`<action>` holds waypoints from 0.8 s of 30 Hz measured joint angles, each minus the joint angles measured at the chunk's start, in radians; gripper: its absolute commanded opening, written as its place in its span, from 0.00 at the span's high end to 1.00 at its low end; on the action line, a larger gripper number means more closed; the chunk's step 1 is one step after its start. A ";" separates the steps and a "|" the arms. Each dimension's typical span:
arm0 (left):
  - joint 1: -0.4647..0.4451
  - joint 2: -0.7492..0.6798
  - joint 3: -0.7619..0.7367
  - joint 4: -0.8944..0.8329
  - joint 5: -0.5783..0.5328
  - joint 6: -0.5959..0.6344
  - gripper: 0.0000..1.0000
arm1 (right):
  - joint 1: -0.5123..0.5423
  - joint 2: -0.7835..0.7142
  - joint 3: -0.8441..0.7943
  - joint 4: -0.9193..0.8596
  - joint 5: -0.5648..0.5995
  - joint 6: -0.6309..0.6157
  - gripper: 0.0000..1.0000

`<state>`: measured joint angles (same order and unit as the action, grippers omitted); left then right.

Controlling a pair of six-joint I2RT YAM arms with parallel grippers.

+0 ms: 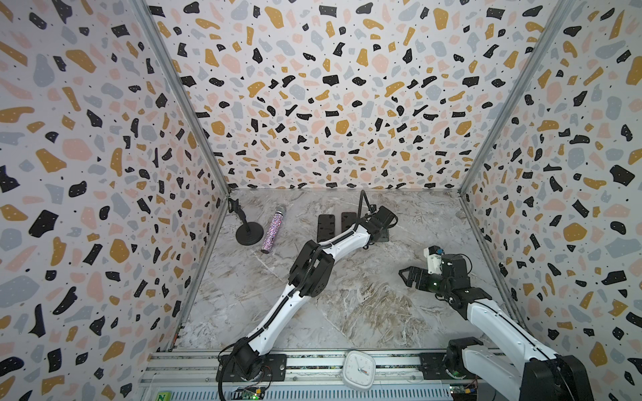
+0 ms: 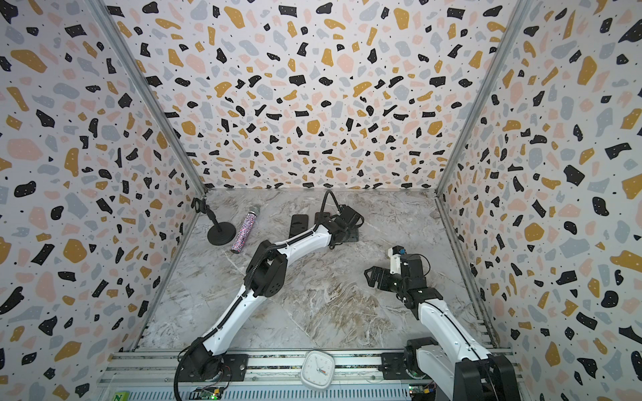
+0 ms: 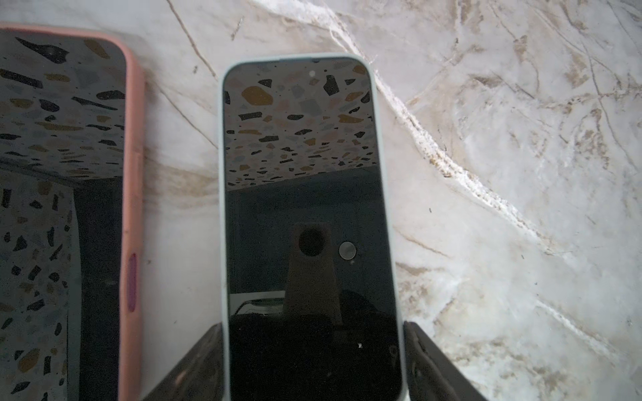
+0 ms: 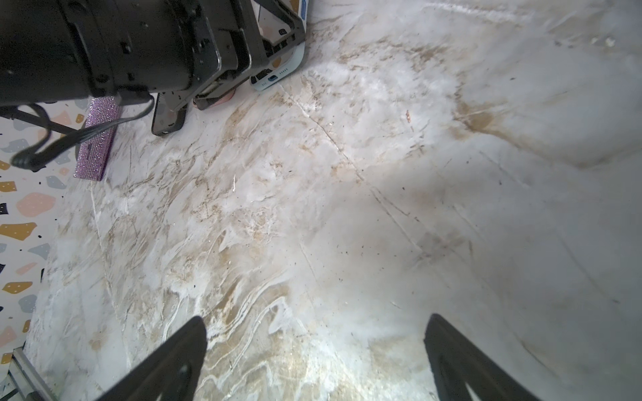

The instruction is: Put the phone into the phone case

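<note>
Through the left wrist camera I saw the flat phone with the dark glass screen (image 3: 305, 215) lying face up on the grey-and-brown marble bench (image 1: 347, 305). It lay near the far edge of the bench, about halfway across. A pale mint soft phone case (image 4: 298, 59) ran round every side of the screen that I could see, so I thought the phone sat inside it.

The left claw (image 3: 312, 326) stood over the phone's near end. Its two black fingers (image 3: 205, 357) sat tight on the two long sides, so it looked closed on the phone. The phone's long way ran straight out from this claw, from the near edge toward the far edge. The camera-dot end pointed to the far edge. The plug-hole end pointed back to the near edge. The left arm was much the nearer one.

The right claw (image 4: 316, 319) was wide open and held nothing. It hung over bare bench nearer the right edge, well apart from the phone.

A second phone in a pink case (image 3: 133, 173) lay just beside, toward the left edge, lined up the same way. I guessed any push should go straight down, so as not to bump it.
</note>
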<state>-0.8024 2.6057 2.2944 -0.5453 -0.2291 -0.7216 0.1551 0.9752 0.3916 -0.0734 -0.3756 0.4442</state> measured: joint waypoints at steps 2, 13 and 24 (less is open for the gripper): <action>0.001 0.006 0.009 0.002 0.000 0.000 0.48 | -0.001 0.000 0.000 0.000 -0.002 0.000 0.01; 0.003 0.007 0.010 0.008 0.004 -0.005 0.32 | -0.006 0.001 -0.001 0.006 -0.016 0.000 0.01; 0.006 0.007 0.010 0.030 0.019 -0.006 0.10 | -0.011 0.005 -0.002 0.007 -0.024 0.000 0.01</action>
<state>-0.7963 2.6129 2.3039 -0.5156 -0.2100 -0.7280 0.1444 0.9806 0.3897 -0.0666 -0.3996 0.4442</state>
